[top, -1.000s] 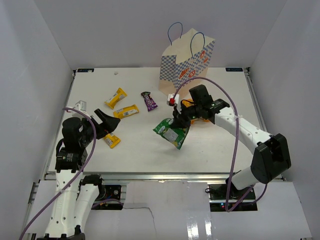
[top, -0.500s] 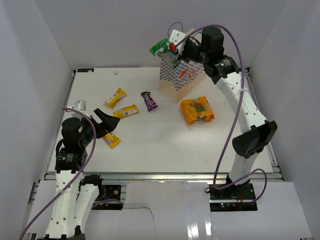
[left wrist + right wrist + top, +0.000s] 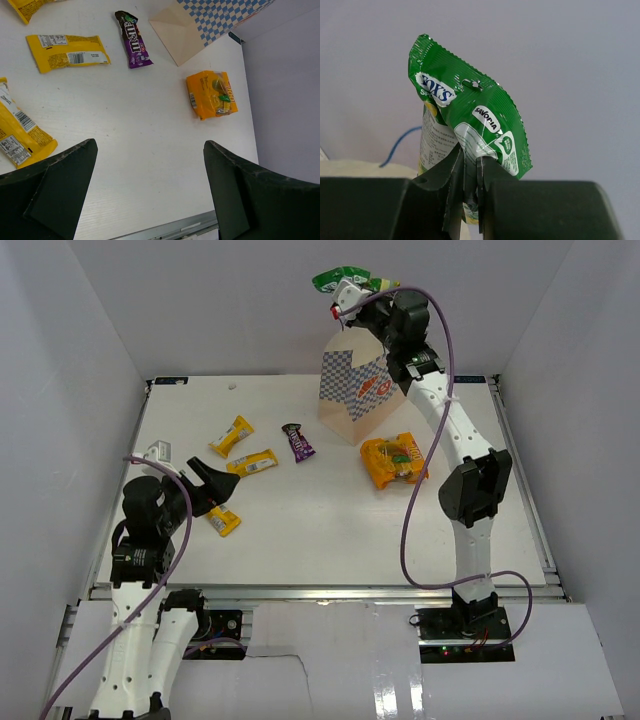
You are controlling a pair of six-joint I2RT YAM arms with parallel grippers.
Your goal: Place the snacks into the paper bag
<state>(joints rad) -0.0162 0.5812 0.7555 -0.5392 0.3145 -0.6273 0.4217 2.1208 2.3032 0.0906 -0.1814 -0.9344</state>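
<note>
My right gripper [image 3: 352, 288] is shut on the green chip bag [image 3: 341, 278] and holds it high above the upright paper bag [image 3: 362, 390]; in the right wrist view the green bag [image 3: 470, 125] is pinched between the fingers, with a blue handle at the left. The orange chip bag [image 3: 394, 460] lies right of the paper bag. The purple bar [image 3: 297, 441] and yellow bars [image 3: 232, 435] [image 3: 252, 462] [image 3: 224, 521] lie left of centre. My left wrist camera sits at the far left. My left gripper [image 3: 150, 195] is open and empty above the table.
White walls enclose the table [image 3: 300, 530] on three sides. A metal rail [image 3: 320, 590] runs along the near edge. The left wrist view shows the orange bag [image 3: 212, 94], the purple bar [image 3: 133, 40] and a yellow bar [image 3: 67, 51].
My right arm has lifted the green chip bag from just above the table up and back, to above the paper bag's mouth. The left arm has not moved.
</note>
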